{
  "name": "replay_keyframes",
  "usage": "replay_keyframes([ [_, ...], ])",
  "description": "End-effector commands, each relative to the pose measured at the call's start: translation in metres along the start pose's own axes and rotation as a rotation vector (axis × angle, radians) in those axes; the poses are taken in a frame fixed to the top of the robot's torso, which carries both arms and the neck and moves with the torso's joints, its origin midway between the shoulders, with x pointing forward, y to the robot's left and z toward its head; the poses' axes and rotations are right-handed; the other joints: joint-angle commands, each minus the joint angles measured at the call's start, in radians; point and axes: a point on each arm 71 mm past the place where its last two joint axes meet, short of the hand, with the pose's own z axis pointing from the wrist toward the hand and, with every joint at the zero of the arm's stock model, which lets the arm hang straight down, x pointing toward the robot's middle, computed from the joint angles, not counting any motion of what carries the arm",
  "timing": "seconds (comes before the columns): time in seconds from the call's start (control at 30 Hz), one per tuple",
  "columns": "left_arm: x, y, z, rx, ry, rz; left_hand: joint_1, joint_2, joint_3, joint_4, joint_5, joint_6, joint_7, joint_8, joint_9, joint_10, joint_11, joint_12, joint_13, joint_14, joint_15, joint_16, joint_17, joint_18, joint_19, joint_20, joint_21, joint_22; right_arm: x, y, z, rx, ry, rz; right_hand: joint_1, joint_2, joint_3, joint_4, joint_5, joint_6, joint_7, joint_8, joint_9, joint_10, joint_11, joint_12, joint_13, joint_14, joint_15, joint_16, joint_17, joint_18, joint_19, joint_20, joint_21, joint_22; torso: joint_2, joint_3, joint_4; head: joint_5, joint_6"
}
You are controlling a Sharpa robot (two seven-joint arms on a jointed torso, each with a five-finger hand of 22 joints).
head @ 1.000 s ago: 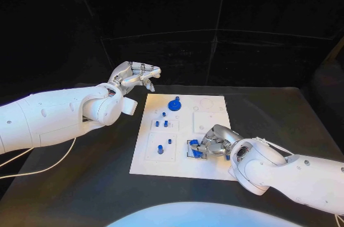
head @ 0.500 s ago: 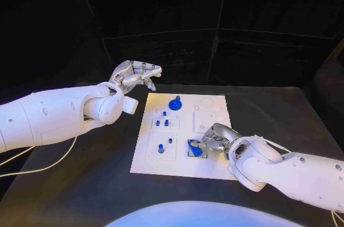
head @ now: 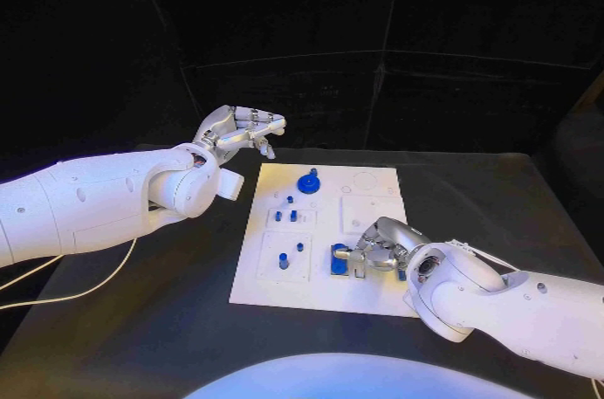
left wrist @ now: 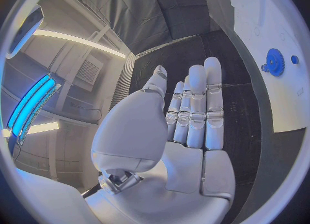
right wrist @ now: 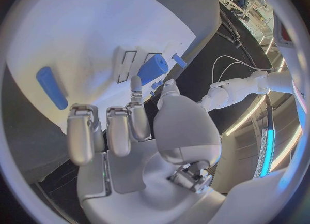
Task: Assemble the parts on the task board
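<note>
Since a moment ago, right hand shifted slightly on the task board, fingers still pinching a blue part. Left hand hovers beyond the board's far-left corner, fingers straight, holding nothing.

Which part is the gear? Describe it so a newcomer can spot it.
Start at the white task board in the middle of the black table. Go to its far end, away from the robot, left of centre. The gear lies there: a round, toothed blue disc, wider and flatter than the small upright blue pegs nearer the robot.
</note>
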Motion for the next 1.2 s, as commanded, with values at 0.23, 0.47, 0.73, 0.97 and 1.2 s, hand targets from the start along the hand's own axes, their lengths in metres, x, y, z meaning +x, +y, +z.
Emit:
replay_keyframes([
  [0.23,-0.001,-0.002,0.0,0.017,0.007,-0.008,-0.009,-0.001,-0.007,0.001,0.004,-0.006,-0.001,0.0,-0.001,-0.008,0.003,0.004,0.0,-0.007,-0.001,-0.003,-0.002,0.014,-0.006,0.004,-0.005,-0.002,-0.005,0.005,-0.014,-0.119,-0.007,-0.018,0.149,-0.003,0.023,-0.054,0.052,-0.01,0.001,0.007,0.011,-0.003,-0.002,-0.004,0.036,0.077,0.0,-0.002,0.127,-0.004,0.058,-0.002,-0.003,0.205,-0.001,-0.0002,-0.0011,-0.001,-0.001],
  [0.47,0.0,-0.002,0.001,0.017,0.01,-0.008,-0.007,0.0,-0.007,0.0,0.004,-0.007,-0.001,0.0,-0.001,-0.009,0.003,0.005,0.0,-0.008,-0.001,-0.003,-0.002,0.015,-0.006,0.004,-0.005,-0.003,-0.004,0.006,-0.013,-0.121,0.002,-0.026,0.198,0.005,0.028,-0.082,0.063,-0.01,0.001,0.008,0.015,0.0,-0.002,-0.003,0.041,0.078,0.0,-0.001,0.129,-0.005,0.06,-0.002,-0.001,0.208,0.0,-0.0011,0.0019,-0.007,0.001],
  [0.73,0.001,-0.002,0.001,0.018,0.013,-0.009,-0.007,0.0,-0.007,0.0,0.004,-0.007,-0.001,0.0,-0.001,-0.009,0.003,0.005,0.0,-0.008,-0.001,-0.003,-0.002,0.015,-0.006,0.004,-0.005,-0.003,0.0,0.008,-0.005,-0.098,0.012,-0.044,0.21,0.014,0.03,-0.091,0.067,-0.006,0.0,0.01,0.017,0.004,-0.003,0.0,0.048,0.078,0.0,0.0,0.131,-0.005,0.061,-0.002,0.0,0.21,0.002,-0.0009,0.0031,-0.006,-0.001],
  [0.97,0.001,-0.002,0.001,0.018,0.013,-0.01,-0.007,0.0,-0.007,0.0,0.004,-0.007,-0.001,0.0,-0.001,-0.009,0.003,0.005,0.0,-0.008,-0.001,-0.003,-0.002,0.015,-0.006,0.004,-0.005,-0.003,0.002,0.008,0.0,-0.082,0.028,-0.065,0.223,0.025,0.032,-0.099,0.074,-0.002,-0.004,0.012,0.019,0.009,-0.006,0.005,0.056,0.078,-0.002,0.001,0.131,-0.006,0.062,-0.004,0.002,0.211,0.002,-0.0012,0.0007,-0.002,-0.002],
  [1.2,0.001,-0.002,0.002,0.017,0.016,-0.011,-0.007,0.0,-0.007,0.0,0.004,-0.007,-0.001,0.0,-0.001,-0.009,0.003,0.005,0.0,-0.008,-0.001,-0.003,-0.002,0.015,-0.006,0.004,-0.005,-0.003,0.004,0.006,0.002,-0.069,0.057,-0.102,0.282,0.035,0.045,-0.142,0.014,0.0,-0.008,0.014,0.024,0.013,-0.01,0.007,0.064,0.078,-0.006,0.001,0.132,-0.006,0.063,-0.008,0.003,0.213,0.002,-0.0008,-0.0007,-0.002,-0.005],
])
